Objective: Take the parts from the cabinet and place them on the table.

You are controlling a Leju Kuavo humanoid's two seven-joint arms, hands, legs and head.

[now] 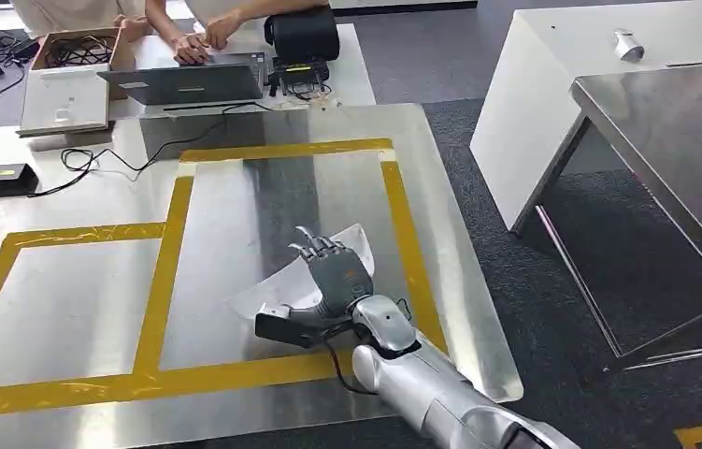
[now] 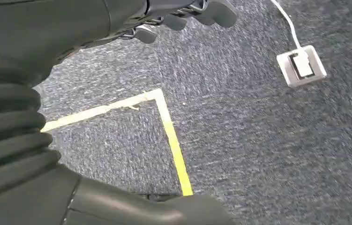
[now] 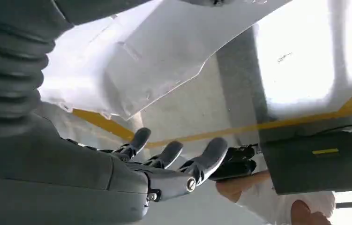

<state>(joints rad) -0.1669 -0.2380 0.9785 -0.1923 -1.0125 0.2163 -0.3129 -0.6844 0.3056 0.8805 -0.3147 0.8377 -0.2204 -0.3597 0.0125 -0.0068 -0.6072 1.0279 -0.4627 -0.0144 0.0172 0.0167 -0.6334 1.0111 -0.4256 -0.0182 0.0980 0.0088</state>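
A thin white sheet part [image 1: 277, 285] is tilted up at my right hand over the steel table [image 1: 94, 281], inside the yellow-taped rectangle near its right strip. My right hand [image 1: 333, 271] hovers over the part's right half, fingers stretched forward and apart. In the right wrist view the white part [image 3: 164, 61] sits between thumb and fingers, and the fingers [image 3: 169, 154] stand clear of it, gripping nothing. My left hand [image 2: 188, 18] hangs over the carpet with loosely bent fingers and nothing in it.
At the table's far end a person types on a laptop [image 1: 188, 84], with a black bag [image 1: 302, 33] and cables alongside. A black box [image 1: 1, 178] sits at the left edge. A second steel table [image 1: 674, 140] and white desk [image 1: 552, 75] stand right, across carpet.
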